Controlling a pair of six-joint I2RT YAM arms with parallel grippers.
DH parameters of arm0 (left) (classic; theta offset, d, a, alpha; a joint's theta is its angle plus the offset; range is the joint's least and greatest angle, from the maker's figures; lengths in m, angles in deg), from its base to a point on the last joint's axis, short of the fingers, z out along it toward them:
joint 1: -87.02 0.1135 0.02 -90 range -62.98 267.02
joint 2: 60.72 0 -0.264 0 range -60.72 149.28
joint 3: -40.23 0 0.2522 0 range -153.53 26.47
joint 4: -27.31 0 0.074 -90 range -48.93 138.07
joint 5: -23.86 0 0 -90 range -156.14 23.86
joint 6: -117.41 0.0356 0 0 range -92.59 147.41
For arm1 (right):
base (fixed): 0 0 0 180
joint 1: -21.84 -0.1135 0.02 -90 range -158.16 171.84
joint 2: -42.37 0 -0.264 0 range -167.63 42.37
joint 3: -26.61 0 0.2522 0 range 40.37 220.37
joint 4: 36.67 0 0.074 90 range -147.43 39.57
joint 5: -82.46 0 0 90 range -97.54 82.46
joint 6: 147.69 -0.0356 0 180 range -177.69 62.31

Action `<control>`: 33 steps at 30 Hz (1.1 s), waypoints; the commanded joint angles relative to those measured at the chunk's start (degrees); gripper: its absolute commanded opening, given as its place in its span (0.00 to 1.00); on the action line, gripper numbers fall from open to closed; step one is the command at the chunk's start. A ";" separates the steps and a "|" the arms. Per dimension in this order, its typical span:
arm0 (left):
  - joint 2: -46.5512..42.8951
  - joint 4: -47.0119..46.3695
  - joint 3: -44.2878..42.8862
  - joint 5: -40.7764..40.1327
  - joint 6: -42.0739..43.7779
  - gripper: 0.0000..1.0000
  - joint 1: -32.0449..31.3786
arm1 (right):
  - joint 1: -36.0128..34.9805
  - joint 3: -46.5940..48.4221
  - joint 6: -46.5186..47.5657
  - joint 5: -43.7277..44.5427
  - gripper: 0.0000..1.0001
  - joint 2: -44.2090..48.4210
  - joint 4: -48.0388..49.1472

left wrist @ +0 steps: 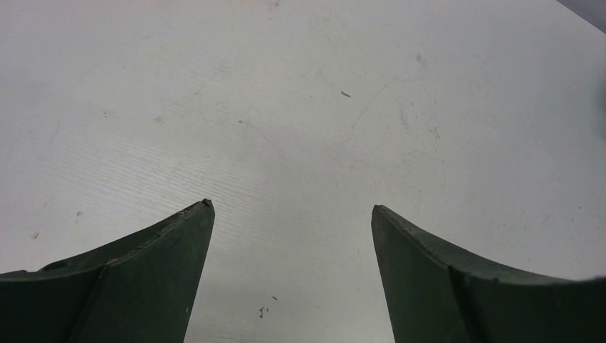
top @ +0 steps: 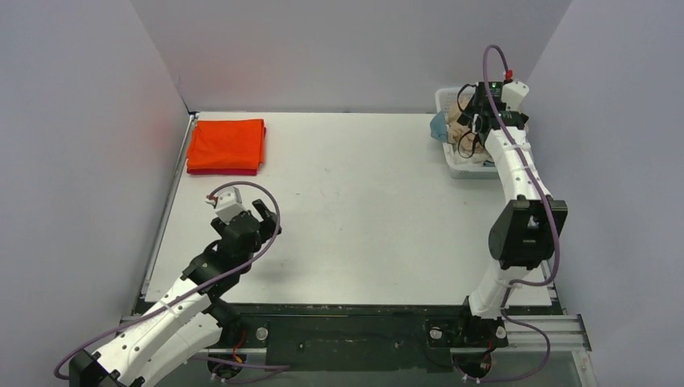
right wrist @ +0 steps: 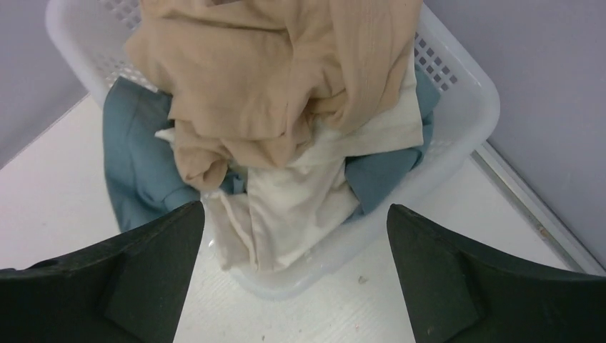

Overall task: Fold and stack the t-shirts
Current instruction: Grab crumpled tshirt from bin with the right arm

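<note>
Folded t-shirts, count: two, in one stack; the orange t-shirt [top: 227,143] lies on top of the dark red t-shirt [top: 226,171], of which only an edge shows.
Stack, place: far-left corner of the worktop [top: 355,210], close to its left edge.
Loose t-shirts, count: three colours in a crumpled heap; the tan-beige t-shirt [right wrist: 271,78] is on top, the cream-white t-shirt [right wrist: 307,193] under it, and the blue t-shirt [right wrist: 139,164] lowest. Blue cloth shows on both sides of the heap; whether that is one garment or two cannot be told.
Heap, place: inside the one white lattice basket [right wrist: 464,86], at the far-right corner of the worktop.
Grippers, count: two.
Left gripper [left wrist: 289,211]: jaws spread wide, holding nothing; only bare worktop shows between the fingers, near the near-left corner.
Right gripper [right wrist: 294,206]: jaws spread wide, holding nothing, poised over the basket's near rim and the heap; contact with the cloth cannot be told.
</note>
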 commanded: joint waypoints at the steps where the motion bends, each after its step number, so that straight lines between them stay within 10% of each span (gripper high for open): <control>1: 2.45 -4.37 -2.82 -0.28 0.56 0.91 0.24 | 4.07 12.99 2.07 2.35 0.94 -7.39 -6.50; 22: 8.02 -8.96 -3.05 -1.84 3.16 0.91 1.04 | 10.28 31.01 4.37 -0.74 0.77 -31.97 -1.90; 30: 7.23 -6.68 -4.56 -4.36 5.06 0.91 1.31 | 11.26 31.56 3.53 -4.69 0.00 -31.52 0.22; 33: 5.43 -6.18 -4.31 -4.68 5.13 0.91 1.35 | 11.30 30.72 3.66 -5.42 0.00 -27.17 1.60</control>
